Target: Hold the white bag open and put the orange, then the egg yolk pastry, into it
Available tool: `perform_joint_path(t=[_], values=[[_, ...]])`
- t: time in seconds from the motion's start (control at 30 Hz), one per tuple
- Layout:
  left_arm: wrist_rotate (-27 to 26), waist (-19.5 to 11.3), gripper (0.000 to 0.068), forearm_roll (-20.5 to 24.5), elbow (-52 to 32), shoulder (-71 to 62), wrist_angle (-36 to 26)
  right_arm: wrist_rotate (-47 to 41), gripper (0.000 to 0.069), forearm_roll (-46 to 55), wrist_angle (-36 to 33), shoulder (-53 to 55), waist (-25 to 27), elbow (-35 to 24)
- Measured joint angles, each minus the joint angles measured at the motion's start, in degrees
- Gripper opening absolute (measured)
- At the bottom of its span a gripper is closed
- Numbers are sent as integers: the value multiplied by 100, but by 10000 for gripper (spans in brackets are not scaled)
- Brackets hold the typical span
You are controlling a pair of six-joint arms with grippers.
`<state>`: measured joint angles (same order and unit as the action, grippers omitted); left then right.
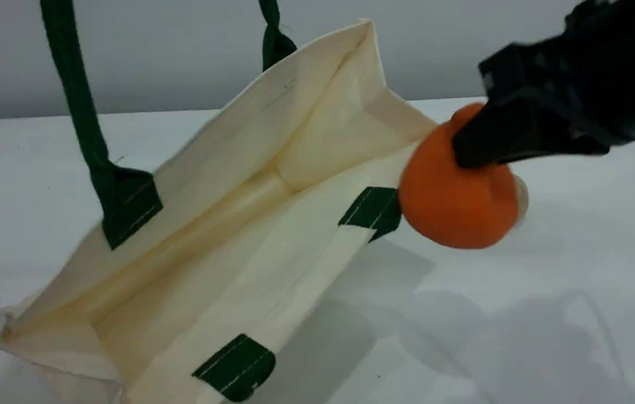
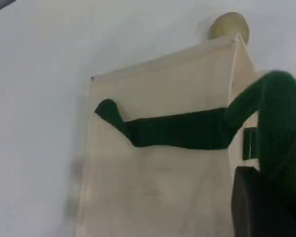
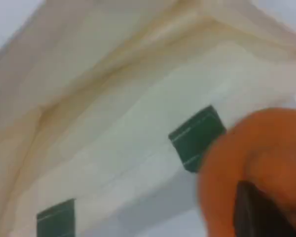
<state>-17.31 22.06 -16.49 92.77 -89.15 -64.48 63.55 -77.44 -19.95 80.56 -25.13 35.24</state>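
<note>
The white bag [image 1: 250, 224] lies tilted with its mouth open towards the camera. Its dark green handle [image 1: 78, 106] is pulled up out of the top of the scene view. In the left wrist view my left gripper [image 2: 269, 190] is shut on that green handle [image 2: 271, 113] above the bag [image 2: 163, 187]. My right gripper [image 1: 483, 147] is shut on the orange [image 1: 452, 207], holding it in the air just right of the bag's rim. The right wrist view shows the orange [image 3: 256, 153] beside the open bag [image 3: 123, 123]. The egg yolk pastry [image 1: 522, 197] peeks out behind the orange, and it shows again beyond the bag [image 2: 229, 25].
The white table [image 1: 547, 314] spreads out to the right of and in front of the bag. A grey wall [image 1: 182, 50] stands behind the table's far edge. Dark green patches [image 1: 236, 367] mark the bag's near rim.
</note>
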Motion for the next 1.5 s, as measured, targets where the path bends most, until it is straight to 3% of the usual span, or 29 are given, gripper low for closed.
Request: perform_joint_path(t=[0.2, 0.53, 1.17, 1.33, 1.5], values=[[-15, 0, 86, 0, 0, 0, 0, -664, 36, 701, -4, -423, 0, 0], [-15, 0, 86, 5, 0, 0, 0, -781, 36, 427, -328, -617, -6, 9], [-15, 0, 86, -5, 0, 0, 83, 1301, 36, -2192, -1294, -8, -6, 9], [-15, 0, 86, -18, 0, 0, 114, 1711, 36, -2247, -1654, 313, -57, 159], [-15, 0, 86, -45, 0, 0, 114, 1767, 36, -2247, -1589, 693, -389, 516]])
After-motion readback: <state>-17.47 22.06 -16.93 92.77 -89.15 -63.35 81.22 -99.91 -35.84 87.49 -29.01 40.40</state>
